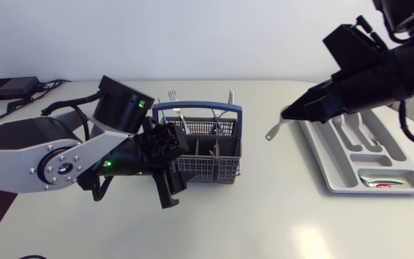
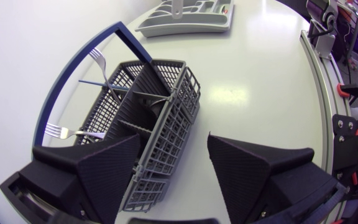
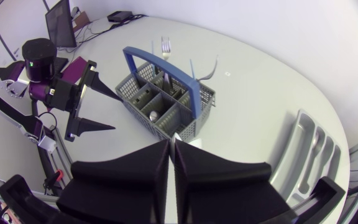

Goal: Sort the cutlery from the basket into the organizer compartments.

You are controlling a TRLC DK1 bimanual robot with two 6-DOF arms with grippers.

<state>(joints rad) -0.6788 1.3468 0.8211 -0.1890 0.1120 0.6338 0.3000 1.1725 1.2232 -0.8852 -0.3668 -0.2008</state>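
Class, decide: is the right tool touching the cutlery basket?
Apart: the head view shows the right tool beside the organizer, bare table separating it from the basket.

Bright, even overhead light washes the pale, smooth table (image 1: 279,216), leaving one soft glare patch low in the head view and another beside the grey plastic mesh cutlery basket (image 2: 160,118) in the left wrist view. Shadows under the basket and the silver-grey and black left arm (image 1: 56,158) are soft-edged. The pale metal spoon (image 1: 274,130) pinched in the matte black right gripper (image 1: 287,115) catches the light. Both wrist views bow the table's edge strongly.
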